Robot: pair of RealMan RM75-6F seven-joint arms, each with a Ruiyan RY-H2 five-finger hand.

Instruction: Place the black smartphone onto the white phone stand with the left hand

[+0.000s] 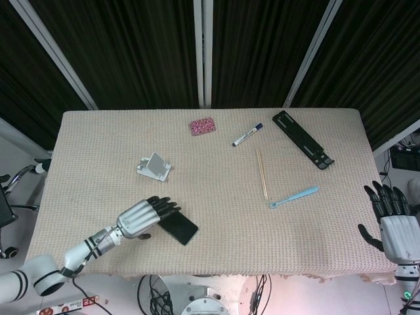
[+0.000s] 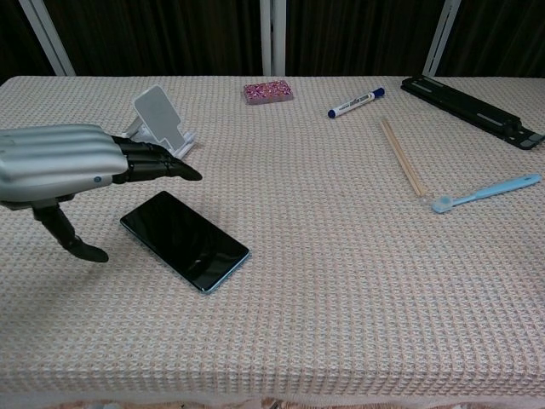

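The black smartphone (image 1: 180, 228) (image 2: 186, 240) lies flat on the cloth-covered table, near the front left. The white phone stand (image 1: 155, 167) (image 2: 158, 125) sits behind it, empty. My left hand (image 1: 144, 217) (image 2: 64, 165) hovers over the phone's left end with fingers stretched forward and the thumb hanging below; it holds nothing. In the chest view its fingers are above the phone, not touching it. My right hand (image 1: 392, 221) is open beyond the table's right front corner.
A pink sparkly pad (image 1: 202, 125), a blue marker (image 1: 247, 134), a black folding bar (image 1: 302, 139), wooden chopsticks (image 1: 262, 173) and a light blue toothbrush (image 1: 293, 196) lie across the back and right of the table (image 1: 315, 223).
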